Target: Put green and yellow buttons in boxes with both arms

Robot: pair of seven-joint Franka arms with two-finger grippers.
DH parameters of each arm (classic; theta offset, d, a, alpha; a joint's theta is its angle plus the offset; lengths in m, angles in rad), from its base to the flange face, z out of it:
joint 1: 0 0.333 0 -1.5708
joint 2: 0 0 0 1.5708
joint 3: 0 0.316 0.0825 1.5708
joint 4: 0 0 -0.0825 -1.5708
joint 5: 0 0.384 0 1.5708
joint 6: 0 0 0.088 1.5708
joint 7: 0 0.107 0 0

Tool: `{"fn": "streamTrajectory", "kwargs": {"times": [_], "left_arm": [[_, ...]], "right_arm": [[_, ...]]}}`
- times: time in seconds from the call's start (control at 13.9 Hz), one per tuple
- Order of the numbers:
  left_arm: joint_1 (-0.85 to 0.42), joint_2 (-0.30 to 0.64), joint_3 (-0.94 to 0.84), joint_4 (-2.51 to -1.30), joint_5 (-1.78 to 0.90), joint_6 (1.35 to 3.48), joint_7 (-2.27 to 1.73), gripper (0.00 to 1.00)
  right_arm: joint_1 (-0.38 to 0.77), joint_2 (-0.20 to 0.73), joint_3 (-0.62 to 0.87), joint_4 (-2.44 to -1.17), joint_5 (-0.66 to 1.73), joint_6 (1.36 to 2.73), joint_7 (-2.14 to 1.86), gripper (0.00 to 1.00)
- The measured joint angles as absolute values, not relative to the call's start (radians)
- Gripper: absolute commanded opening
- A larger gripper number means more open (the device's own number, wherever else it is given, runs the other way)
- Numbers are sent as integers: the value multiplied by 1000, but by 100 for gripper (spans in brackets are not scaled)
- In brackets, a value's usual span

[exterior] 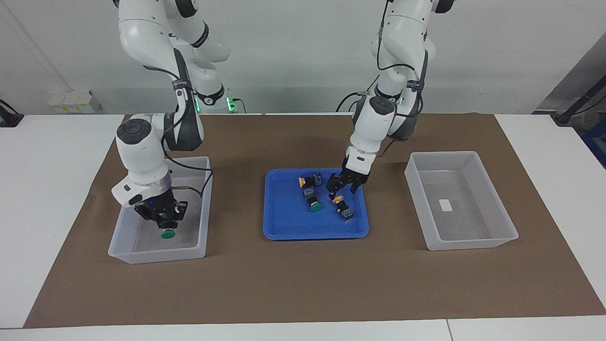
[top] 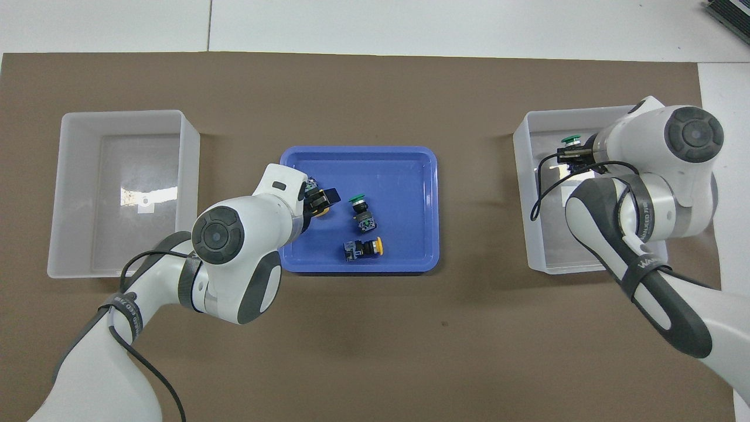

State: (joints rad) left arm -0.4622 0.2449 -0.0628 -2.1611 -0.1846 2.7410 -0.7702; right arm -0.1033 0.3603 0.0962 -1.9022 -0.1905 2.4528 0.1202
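Note:
My right gripper (exterior: 166, 222) is shut on a green button (exterior: 168, 232), held sideways inside the clear box (exterior: 204, 213) at the right arm's end; both also show in the overhead view, the gripper (top: 571, 153) and the button (top: 571, 140). My left gripper (exterior: 342, 191) is open, low over a yellow button (exterior: 340, 203) in the blue tray (exterior: 284, 227). In the overhead view this gripper (top: 321, 199) partly covers that yellow cap (top: 321, 211). Another yellow button (exterior: 303, 181) (top: 375, 246) and a green button (exterior: 314, 205) (top: 357, 201) lie in the tray (top: 410, 176).
A second clear box (exterior: 416, 199) (top: 188, 176) stands empty at the left arm's end of the table, with a white label on its floor. Everything rests on a brown mat (exterior: 303, 284). The right arm's black cable hangs over its box's rim.

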Motion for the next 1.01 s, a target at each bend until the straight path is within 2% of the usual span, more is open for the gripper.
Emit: {"fn": "streamTrajectory", "kwargs": {"times": [0.22,0.29,0.36,0.43,0.5,0.72,0.79,1.01], "left_arm": [[-462,274,-63,-2158,-185,2779,-798,68],[-462,280,-63,-2157,-185,2791,-803,64],[-462,283,-63,-2157,-185,2800,-807,56],[-462,287,-63,-2155,-185,2805,-808,49],[-462,291,-63,-2154,-185,2811,-809,41],[-462,298,-63,-2152,-185,2822,-809,8],[-463,298,-63,-2152,-185,2822,-809,0],[-463,298,-63,-2151,-185,2819,-809,0]], "right_arm": [[-122,384,96,-1925,-190,2488,120,0],[-126,386,96,-1926,-190,2493,120,5],[-126,387,96,-1926,-190,2496,120,28],[-126,388,96,-1926,-190,2500,120,70],[-126,391,96,-1926,-190,2508,120,98],[-126,392,96,-1923,-189,2519,120,100],[-126,391,97,-1920,-189,2520,120,100],[-123,366,103,-1910,-188,2510,122,100]]}}
